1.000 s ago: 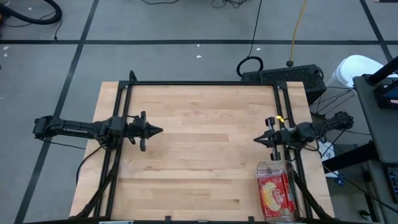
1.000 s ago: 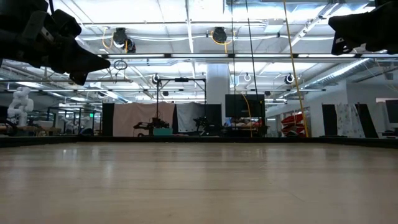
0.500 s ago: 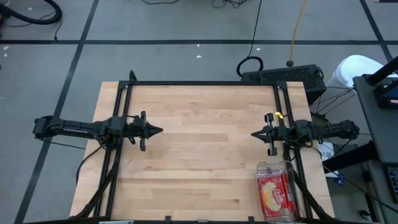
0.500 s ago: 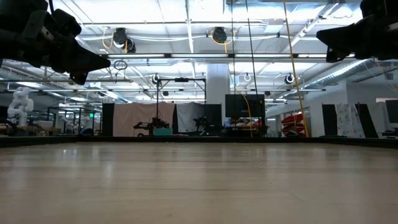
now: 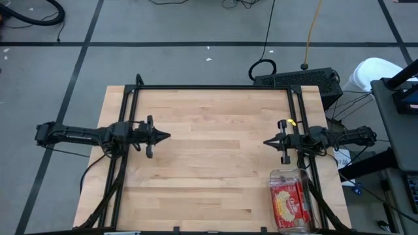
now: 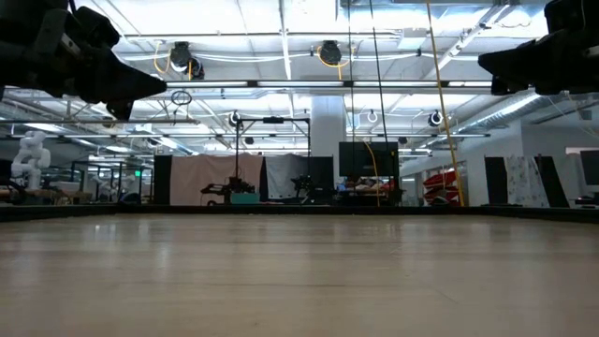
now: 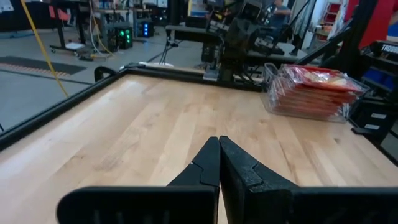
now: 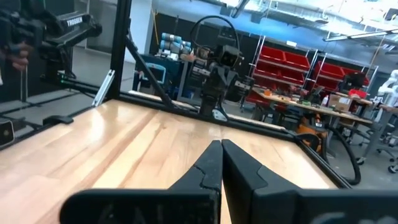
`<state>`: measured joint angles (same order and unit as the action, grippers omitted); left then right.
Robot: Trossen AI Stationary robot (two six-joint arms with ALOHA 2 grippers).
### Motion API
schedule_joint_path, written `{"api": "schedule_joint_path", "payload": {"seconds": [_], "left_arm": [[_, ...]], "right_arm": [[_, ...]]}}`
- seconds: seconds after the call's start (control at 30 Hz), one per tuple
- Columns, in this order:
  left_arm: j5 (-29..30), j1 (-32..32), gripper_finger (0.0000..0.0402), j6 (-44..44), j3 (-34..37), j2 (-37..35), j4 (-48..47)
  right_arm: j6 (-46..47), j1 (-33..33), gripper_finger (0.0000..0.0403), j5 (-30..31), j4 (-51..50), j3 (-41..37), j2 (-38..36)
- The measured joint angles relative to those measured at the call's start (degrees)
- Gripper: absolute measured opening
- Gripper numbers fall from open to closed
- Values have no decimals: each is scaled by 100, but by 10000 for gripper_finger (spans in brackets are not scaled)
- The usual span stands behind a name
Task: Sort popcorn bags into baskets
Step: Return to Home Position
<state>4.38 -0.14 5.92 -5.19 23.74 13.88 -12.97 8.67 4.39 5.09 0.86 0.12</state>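
Over the last second the right gripper [image 5: 266, 141], at right-centre of the high view, has swung out of a slight tilt toward the lower left. It now lies level, pointing straight across the light wooden table [image 5: 209, 170] at its partner. In the last half-second it has barely moved. The left gripper [image 5: 166, 137], at left-centre, has not shifted at all. In the low view both hang high, the left one in the upper left corner and the right one in the upper right, well apart from the tabletop.

Each wrist view shows its own two dark fingers pressed together tip to tip with nothing between them, so both grippers are closed and carrying nothing.

The red popcorn bags [image 5: 290, 201] lie stacked flat inside the clear rectangular plastic bin [image 5: 287, 173]. The bin stands at the lower right of the high view, near the table's edge and just below the right arm. The left wrist view catches the same stack in the upper right of its frame, piled to about the bin's rim. No packet shows loose on the wood in any view.

With every visible bag in the bin and the two arms now mirrored — both drawn back to their own sides — the sorting looks finished. The right arm's levelling reads as the last of its retreat to rest, and there seems to be nothing left to pick.
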Motion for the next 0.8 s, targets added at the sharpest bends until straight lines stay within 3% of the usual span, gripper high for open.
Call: {"api": "schedule_joint_path", "payload": {"seconds": [0.2,0.4,0.63,0.8], "left_arm": [[2,0,2,-117,0,-249,-31],[2,-2,2,-185,0,-373,-56],[-10,-1,2,-292,0,-370,-82],[-185,-1,2,-284,0,-370,-138]], "right_arm": [[-155,0,0,60,-7,0,0],[-400,-11,0,486,-14,0,-2],[117,-48,0,-143,-319,0,36],[84,-48,0,-47,-325,0,37]]}}
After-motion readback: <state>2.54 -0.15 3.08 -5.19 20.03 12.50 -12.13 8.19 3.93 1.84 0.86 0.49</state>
